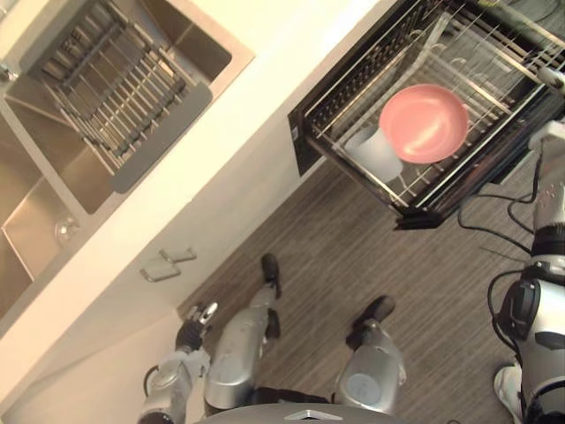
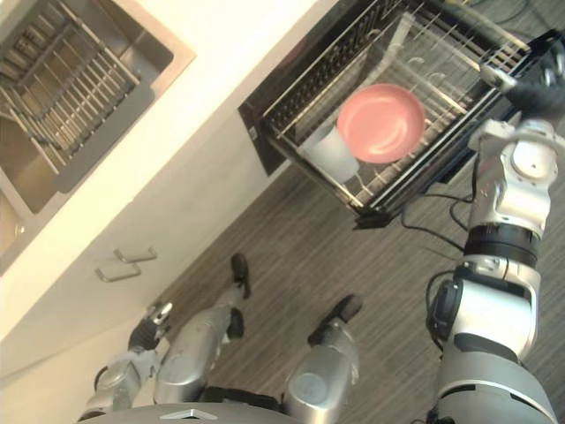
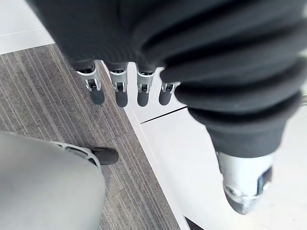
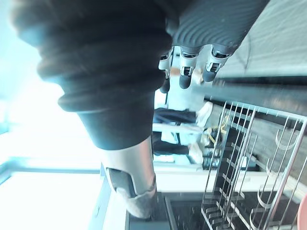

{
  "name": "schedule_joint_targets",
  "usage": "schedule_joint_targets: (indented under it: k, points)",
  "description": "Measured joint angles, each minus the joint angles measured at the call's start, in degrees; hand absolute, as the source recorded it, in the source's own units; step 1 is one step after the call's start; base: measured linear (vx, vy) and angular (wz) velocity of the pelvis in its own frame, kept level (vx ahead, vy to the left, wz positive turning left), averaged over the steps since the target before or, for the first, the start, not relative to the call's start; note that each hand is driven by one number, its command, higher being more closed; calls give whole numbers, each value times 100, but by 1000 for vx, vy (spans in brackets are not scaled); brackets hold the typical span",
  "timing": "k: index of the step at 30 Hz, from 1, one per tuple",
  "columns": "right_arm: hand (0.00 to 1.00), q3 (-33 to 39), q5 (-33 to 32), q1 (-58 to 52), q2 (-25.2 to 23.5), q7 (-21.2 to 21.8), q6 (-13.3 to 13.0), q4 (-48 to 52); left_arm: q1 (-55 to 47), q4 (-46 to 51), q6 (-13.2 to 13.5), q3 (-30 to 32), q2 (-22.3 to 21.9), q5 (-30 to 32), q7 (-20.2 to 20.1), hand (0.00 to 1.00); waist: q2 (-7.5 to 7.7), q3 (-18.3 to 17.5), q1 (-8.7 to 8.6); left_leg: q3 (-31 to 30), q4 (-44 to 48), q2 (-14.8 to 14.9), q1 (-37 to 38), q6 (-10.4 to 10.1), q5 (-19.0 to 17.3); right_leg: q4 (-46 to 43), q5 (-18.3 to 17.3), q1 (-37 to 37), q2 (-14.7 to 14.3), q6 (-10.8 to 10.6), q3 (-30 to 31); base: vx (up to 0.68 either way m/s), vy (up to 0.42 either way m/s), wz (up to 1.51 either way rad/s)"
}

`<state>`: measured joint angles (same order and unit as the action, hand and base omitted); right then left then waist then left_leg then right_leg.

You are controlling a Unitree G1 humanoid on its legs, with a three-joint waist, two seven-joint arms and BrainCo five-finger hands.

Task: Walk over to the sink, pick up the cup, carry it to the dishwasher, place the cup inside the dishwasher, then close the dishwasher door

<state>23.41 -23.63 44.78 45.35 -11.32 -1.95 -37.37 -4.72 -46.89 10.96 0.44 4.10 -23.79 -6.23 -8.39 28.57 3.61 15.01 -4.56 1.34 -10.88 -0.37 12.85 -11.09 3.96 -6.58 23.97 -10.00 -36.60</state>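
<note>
Flooring of grey planks (image 1: pixel 353 256) is meeting white cabinets (image 1: pixel 238 185); translucent white cup (image 1: pixel 371 152) is sitting in black wire rack (image 1: pixel 349 97); left hand (image 3: pixel 121 93) and right hand (image 4: pixel 186 76) are holding nothing, fingers slack.

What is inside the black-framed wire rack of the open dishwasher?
A round pink bowl and a pale translucent cup lie in the wire rack. The bowl covers the cup's edge and the wires beneath it.

Grey wood-grain floor (image 1: pixel 353 256); cream cabinet fronts (image 1: pixel 221 221), twin handles (image 1: pixel 168 263); pale countertop (image 1: pixel 291 35).
</note>
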Motion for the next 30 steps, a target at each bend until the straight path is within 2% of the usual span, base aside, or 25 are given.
schedule_joint_targets:
  k: [1,4,5,6,7,10,14,18,20,23,24,27,28,30]
  points:
    - [100,131,-243,-209,-2,-76,41,-41,-5,-124,34,39,24,41,31,0,31,-51,-67,36,-31,36,32,-7,1,-7,-23,32,-35,17,-7,-37,-74,-8]
    - [100,489,-1035,-739,-84,-204,93,-469,-34,-486,79,131,102,45,88,0,178,-212,-128,149,-40,122,163,-81,-49,-25,-92,55,-92,65,123,-53,-76,-22]
    - [100,526,-1126,-822,-127,-225,92,-514,-54,-546,90,127,127,46,89,0,210,-231,-143,180,-41,136,185,-94,-57,-24,-95,53,-104,65,147,-43,-91,-26]
    - [100,624,-1363,-1007,-268,-266,91,-656,-112,-674,94,125,189,49,89,0,295,-278,-219,224,-41,177,198,-114,-57,-18,-99,33,-139,75,175,-42,-96,-20]
    - [100,651,-1582,-1222,-296,-261,92,-721,-112,-742,92,115,216,51,88,0,318,-276,-254,234,-42,212,183,-131,-46,-9,-108,11,-171,76,183,-40,-81,-18]
    - [100,710,-2008,-1318,-352,-248,131,-1051,-112,-799,95,40,266,45,89,0,326,-279,-301,309,-42,276,19,-183,-9,51,-71,-229,-237,106,294,-60,-61,-15]
    - [100,696,-2533,-1286,-445,-25,363,-1619,-89,-902,147,-188,359,39,94,0,319,-283,-281,401,-42,328,-308,-228,27,181,80,-585,-312,148,422,-30,-61,-11]
    - [100,573,-2563,-900,-436,72,461,-1909,6,-981,146,-336,403,26,141,0,276,-298,-249,426,-39,300,-600,-144,101,235,243,-885,-314,197,478,7,-21,-5]
    - [100,365,-2562,-582,-371,74,516,-2078,90,-992,142,-410,404,21,145,0,208,-282,-187,420,-37,287,-674,-109,131,198,284,-981,-296,173,487,10,-11,4]
    - [100,-70,-2540,6,-100,81,664,-2221,184,-981,108,-648,335,-91,122,0,-99,-300,-51,381,-37,209,-820,-105,135,88,267,-1148,-200,162,483,27,-21,11]
    - [100,-226,-2529,258,41,76,728,-2222,217,-973,92,-724,299,-100,110,0,-255,-277,-7,365,-37,180,-901,-90,146,44,263,-1219,-156,157,471,24,-7,13]
    - [100,-585,-2220,746,188,74,754,-2244,231,-968,41,-820,162,-230,85,0,-562,-260,160,311,-37,106,-1046,-25,195,-58,253,-1376,-55,148,464,34,0,12]
    - [100,-767,-2073,861,235,67,796,-2271,231,-958,34,-924,139,-313,72,0,-633,-275,231,270,-37,65,-1086,-28,193,-121,238,-1428,-8,131,460,39,4,15]
    - [100,-966,-1849,1076,241,65,869,-2276,232,-891,20,-971,129,-375,39,0,-664,-271,288,229,-35,19,-1174,-23,200,-229,186,-1535,68,164,451,42,8,16]
